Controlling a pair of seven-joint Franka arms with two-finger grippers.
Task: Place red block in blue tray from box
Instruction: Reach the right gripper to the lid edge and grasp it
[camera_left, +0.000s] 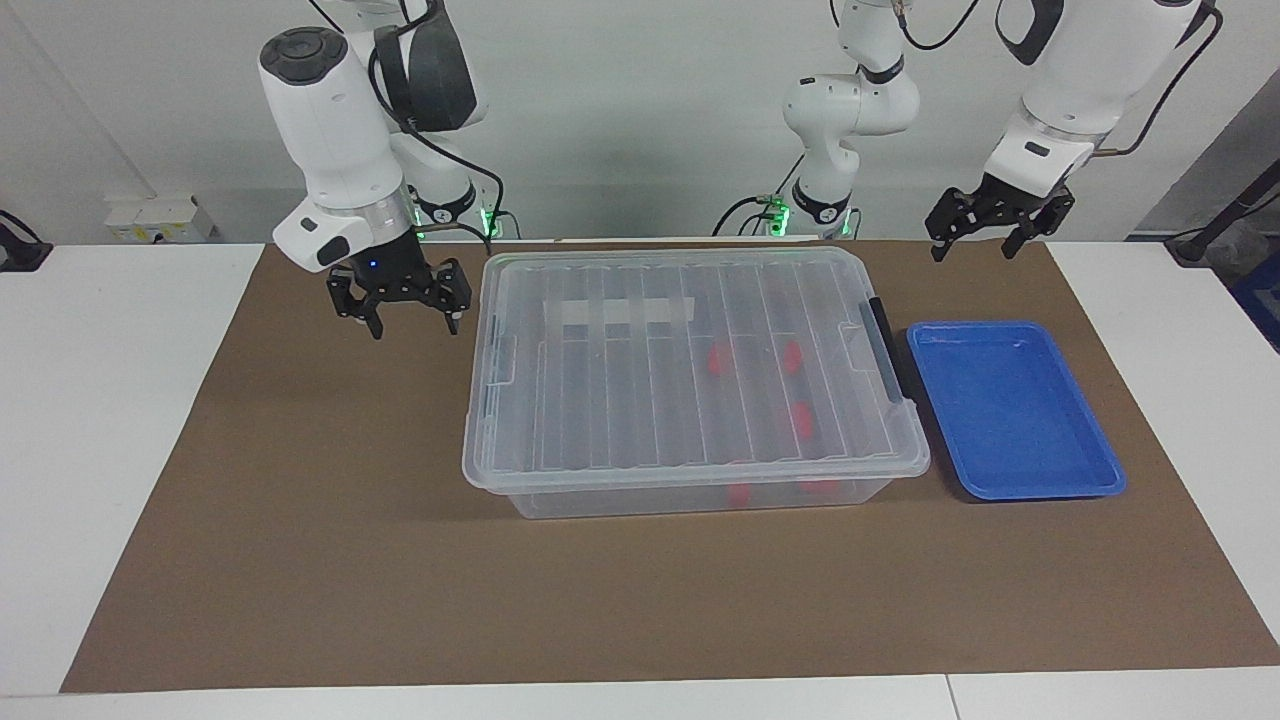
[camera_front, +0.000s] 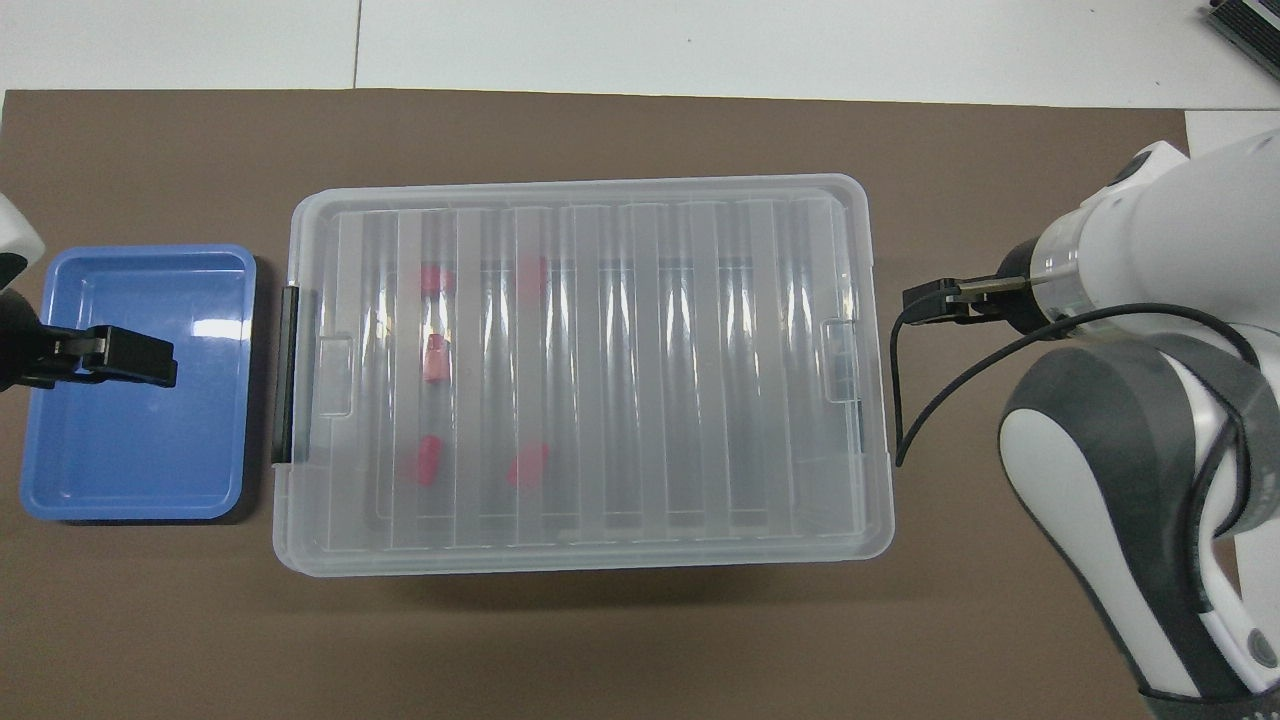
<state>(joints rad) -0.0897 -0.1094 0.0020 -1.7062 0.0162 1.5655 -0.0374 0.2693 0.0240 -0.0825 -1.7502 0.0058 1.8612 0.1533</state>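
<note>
A shut lid (camera_left: 690, 360) covers the red blocks (camera_left: 800, 418) in the box (camera_front: 585, 375).

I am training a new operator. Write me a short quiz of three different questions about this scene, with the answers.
1. True or false: the lid of the box is on.
2. Where are the red blocks now?
A. in the blue tray
B. inside the box
C. on the brown mat
3. Fill in: the right claw is over the mat beside the box's end toward the ____ arm.

Key
1. True.
2. B; the tray holds nothing.
3. Right. The left claw, open like the right one, waits near the tray.
</note>
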